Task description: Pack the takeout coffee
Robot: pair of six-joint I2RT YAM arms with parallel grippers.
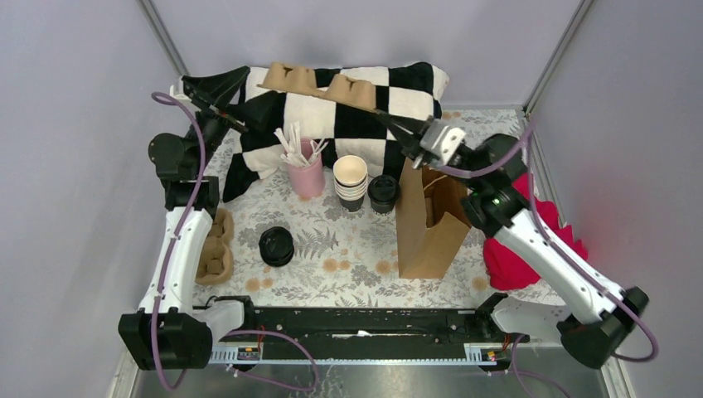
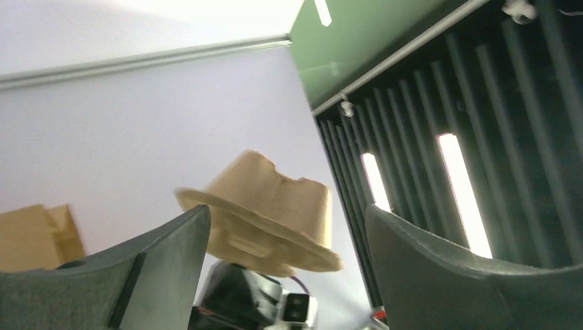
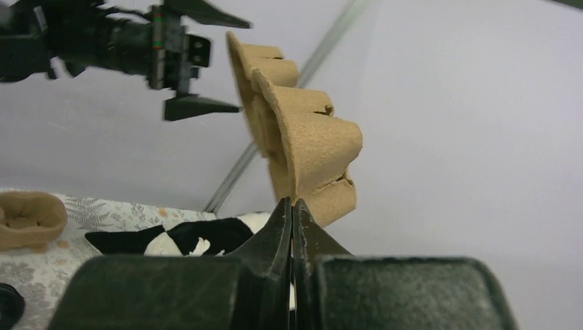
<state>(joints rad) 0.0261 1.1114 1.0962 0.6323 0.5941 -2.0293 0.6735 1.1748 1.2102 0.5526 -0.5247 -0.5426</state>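
Note:
The takeout coffee [image 1: 383, 192], a black lidded cup, stands on the table left of a brown paper bag [image 1: 427, 224]. My right gripper [image 1: 383, 114] is shut on the right edge of a cardboard cup carrier [image 1: 319, 83] and holds it in the air over the checkered cloth. The right wrist view shows the shut gripper [image 3: 292, 203] pinching the carrier [image 3: 306, 141]. My left gripper [image 1: 246, 98] is open at the carrier's left end and not touching it. In the left wrist view the carrier [image 2: 265, 206] floats beyond the open gripper [image 2: 287, 210].
A stack of lidless cups [image 1: 351, 181] and a pink cup of stirrers [image 1: 305, 172] stand left of the coffee. A lone black lid [image 1: 276, 245] lies mid-table. More cardboard carriers [image 1: 214, 249] lie at the left. A red cloth [image 1: 530, 245] lies at the right, a checkered cloth [image 1: 332, 116] at the back.

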